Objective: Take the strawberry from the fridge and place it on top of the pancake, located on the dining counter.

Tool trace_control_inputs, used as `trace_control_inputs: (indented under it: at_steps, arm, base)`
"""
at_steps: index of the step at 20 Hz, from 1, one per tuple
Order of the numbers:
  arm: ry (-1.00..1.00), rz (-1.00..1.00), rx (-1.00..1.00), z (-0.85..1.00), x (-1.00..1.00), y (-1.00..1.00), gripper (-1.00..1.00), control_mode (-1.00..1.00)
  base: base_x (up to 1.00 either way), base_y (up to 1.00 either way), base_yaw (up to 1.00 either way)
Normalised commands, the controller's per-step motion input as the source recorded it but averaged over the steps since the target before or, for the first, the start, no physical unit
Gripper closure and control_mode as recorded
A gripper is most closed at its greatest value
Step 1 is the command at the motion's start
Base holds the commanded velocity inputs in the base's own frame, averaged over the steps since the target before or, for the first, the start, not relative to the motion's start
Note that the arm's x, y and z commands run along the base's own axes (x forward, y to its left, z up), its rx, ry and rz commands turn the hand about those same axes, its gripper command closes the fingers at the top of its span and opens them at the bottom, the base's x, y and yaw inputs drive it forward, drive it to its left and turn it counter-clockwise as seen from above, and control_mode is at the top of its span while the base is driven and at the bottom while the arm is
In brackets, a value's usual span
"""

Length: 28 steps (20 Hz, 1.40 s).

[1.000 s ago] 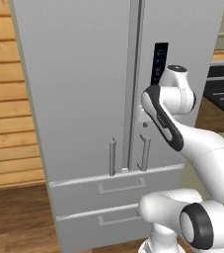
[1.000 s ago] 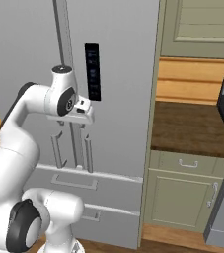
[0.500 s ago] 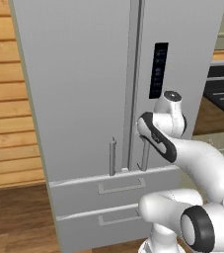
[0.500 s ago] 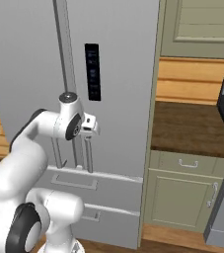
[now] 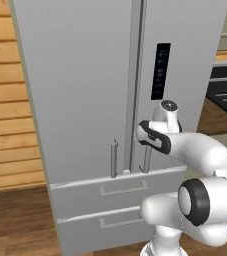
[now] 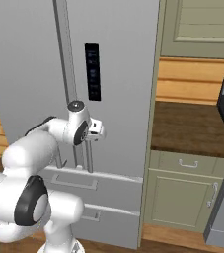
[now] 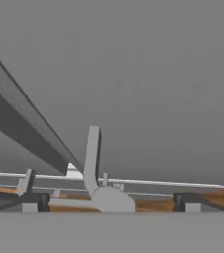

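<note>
- The claw [image 6: 96, 131] stands with its two tips apart and a bar handle in view between them; in the hand view the small dark tips [image 7: 186, 201] sit wide at about 5 and 7 o'clock of the frame
- In the right base view the claw sits close in front of the fridge [image 6: 118, 74], beside the upper end of the right door's bar handle [image 6: 89, 157]; whether it touches the handle cannot be told
- In the left base view the arm's wrist [image 5: 166, 114] hides the claw, just at 3 o'clock of the door seam, under the dark display panel [image 5: 160, 70]
- The fridge [image 5: 80, 90] is shut: both upper doors closed, with two vertical bar handles either side of the seam, the left one [image 5: 113, 158] at about 9 o'clock of the wrist
- Two lower drawers [image 5: 120, 190] lie below the doors, each with a bar handle that stands out
- In the hand view the grey door face [image 7: 143, 84] lies close ahead, a handle post [image 7: 91, 163] rising at 6 o'clock and the door seam [image 7: 24, 123] running off toward 10 o'clock
- The strawberry cannot be seen behind the closed doors
- At 3 o'clock of the fridge in the right base view stand a dark-brown countertop [image 6: 187, 128] and pale green cabinets [image 6: 182, 192]
- Wood-plank wall [image 5: 10, 100] lies at 9 o'clock of the fridge in the left base view
</note>
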Motion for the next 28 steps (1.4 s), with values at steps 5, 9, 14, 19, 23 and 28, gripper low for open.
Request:
trace_control_inputs:
  at_steps: [5, 9, 14, 19, 23, 28]
  arm:
    - [0.0, 0.0, 0.0, -0.28, 0.27, -0.02, -1.0, -1.0]
    - [0.0, 0.0, 0.0, -0.25, 0.09, 0.02, 1.0, -1.0]
    - [-0.03, 0.0, 0.0, -0.22, -0.1, 0.0, 1.0, -1.0]
    - [-0.03, 0.0, 0.02, -0.12, -0.57, -0.31, 1.0, -1.0]
    - [-0.12, 0.0, 0.06, 0.0, -0.84, -0.61, 1.0, -1.0]
    - [-0.17, 0.0, 0.1, 0.0, -0.84, -0.77, 1.0, -1.0]
  base:
    - [0.0, 0.0, 0.0]
    - [0.0, 0.0, 0.0]
    - [0.0, 0.0, 0.0]
    - [0.0, 0.0, 0.0]
    - [0.0, 0.0, 0.0]
    - [0.0, 0.0, 0.0]
